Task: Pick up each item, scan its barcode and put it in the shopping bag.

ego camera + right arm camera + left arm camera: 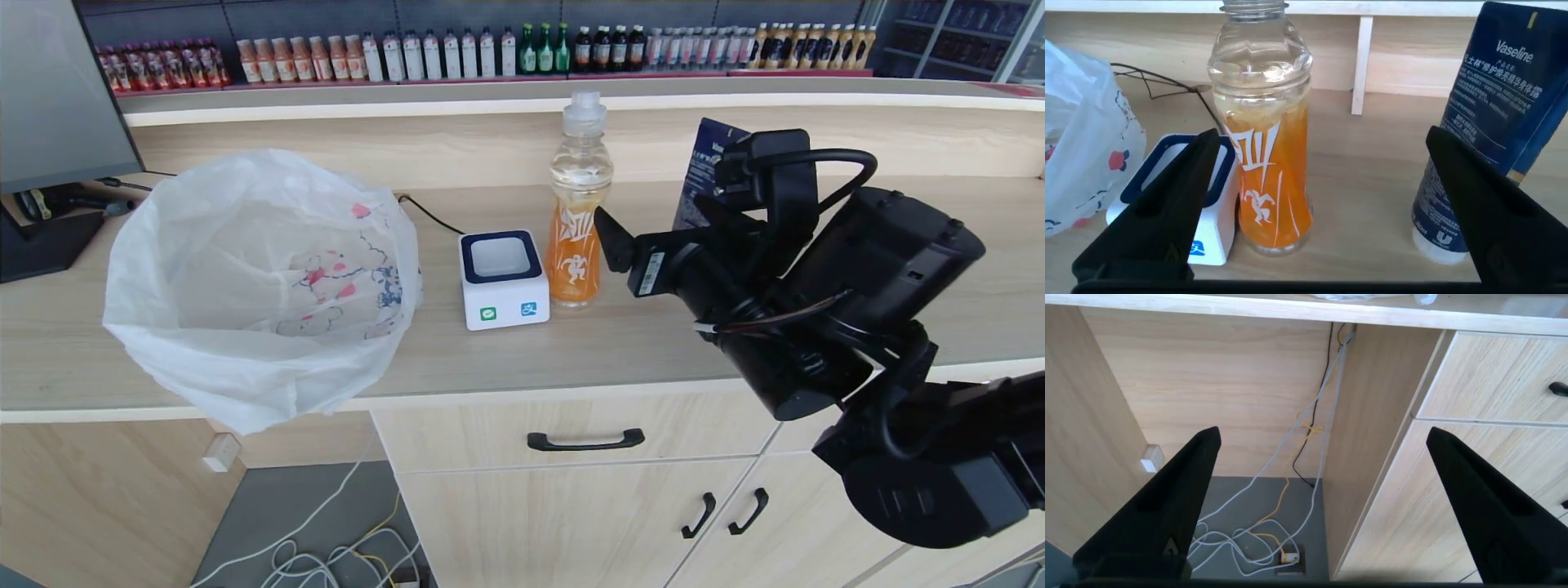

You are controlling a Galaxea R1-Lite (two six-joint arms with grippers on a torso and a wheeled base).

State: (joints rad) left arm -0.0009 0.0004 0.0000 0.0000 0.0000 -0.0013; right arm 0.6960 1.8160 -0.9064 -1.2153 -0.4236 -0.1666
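The right gripper (1323,143) hangs wide open and empty above the counter (653,343), facing the orange drink bottle (576,220). That bottle stands upright just beside the scanner (502,278), with a blue bottle (1486,122) near its other side. The shopping bag (163,327) gapes open to the left of the scanner. The step in hand looks like grasping the drink bottle. The fingers should pass either side of its labelled body, clear of both neighbours, and close low so it does not tip. The left gripper (1323,437), also open and empty, sits in front of the counter.
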